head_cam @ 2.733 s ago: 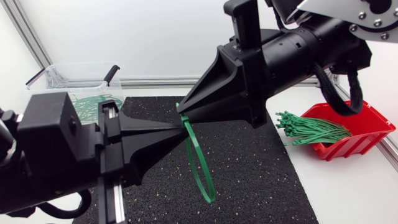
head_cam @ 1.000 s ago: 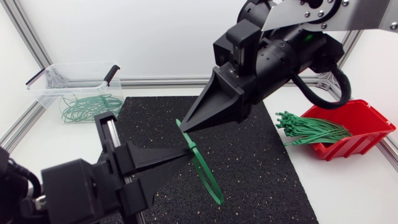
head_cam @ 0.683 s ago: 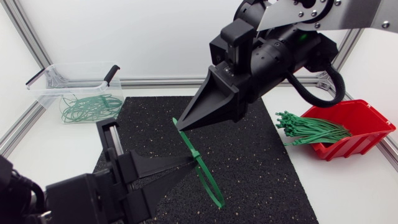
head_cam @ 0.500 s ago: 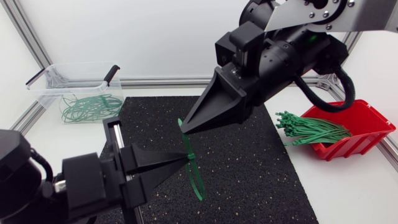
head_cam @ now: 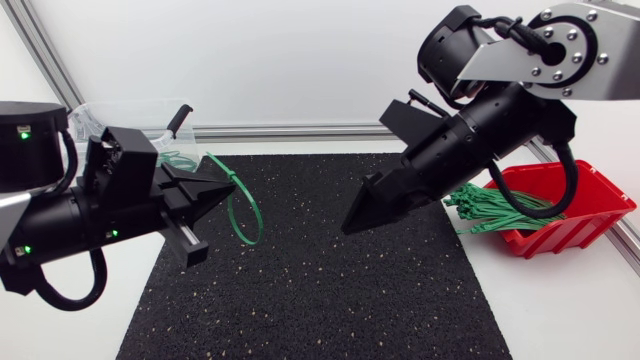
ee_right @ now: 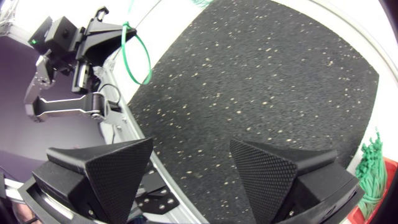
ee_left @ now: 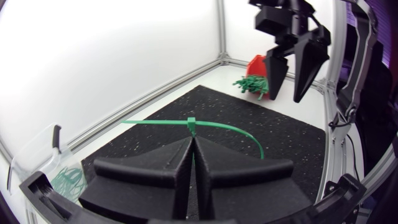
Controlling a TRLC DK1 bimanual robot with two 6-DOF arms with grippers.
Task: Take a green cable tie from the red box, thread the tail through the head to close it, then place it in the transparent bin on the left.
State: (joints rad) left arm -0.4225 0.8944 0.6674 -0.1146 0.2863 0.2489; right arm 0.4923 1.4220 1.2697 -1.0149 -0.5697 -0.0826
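Red box (head_cam: 578,198): bundle of green cable ties (head_cam: 495,208).
Transparent bin (head_cam: 125,112): closed ties (head_cam: 180,158).
Left gripper (head_cam: 222,187): clamped on 1 looped tie (head_cam: 247,208), near bin.
Right gripper (head_cam: 352,222): fingers apart, empty.
Change: right released tie; left carried it binward.

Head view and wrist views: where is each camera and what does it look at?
Head view: above the table, looking down; both arms show, left gripper holding the cable tie, right gripper open.
Left wrist view: on the left arm, facing the red box across the mat; own gripper shows.
Right wrist view: on the right arm, facing down at the mat; own gripper shows.
Both wrist views show the other arm's gripper.
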